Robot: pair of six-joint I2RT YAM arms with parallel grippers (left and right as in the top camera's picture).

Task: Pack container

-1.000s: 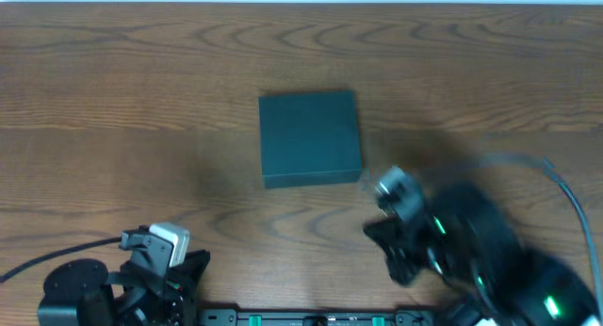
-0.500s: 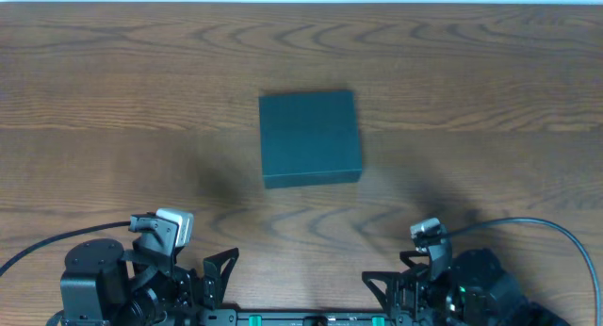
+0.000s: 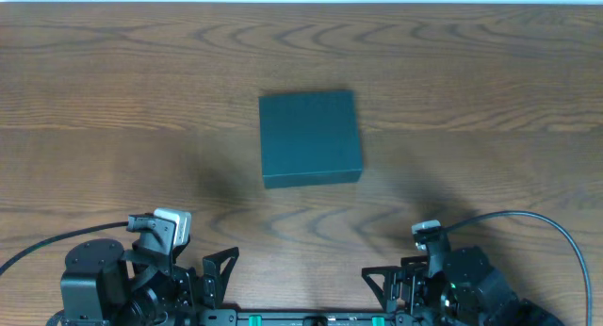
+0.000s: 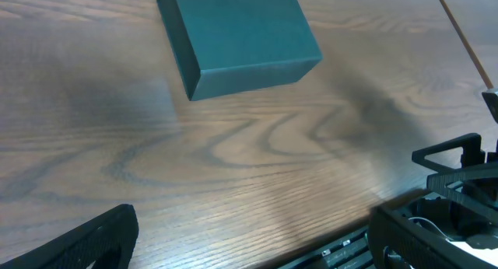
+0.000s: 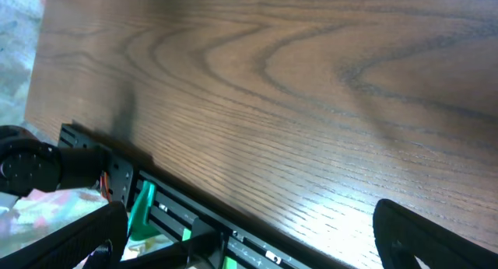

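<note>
Container (image 3: 310, 138) sits flat around the middle of the table (image 3: 113, 90), lid closed. Left gripper (image 4: 253, 226) is low at the near edge, jaws spread wide, empty. Right gripper (image 5: 245, 226) is the same on its side: jaws fully apart, holding nothing. Both are well apart from the container.

My left arm (image 3: 99, 284) and right arm (image 3: 471, 288) sit folded low, close to my base, one at each side. My left gripper (image 4: 253, 218) has its jaws spread wide, holding nothing. My right gripper (image 5: 250, 213) is the same. Both seem angled forward and down.
</note>
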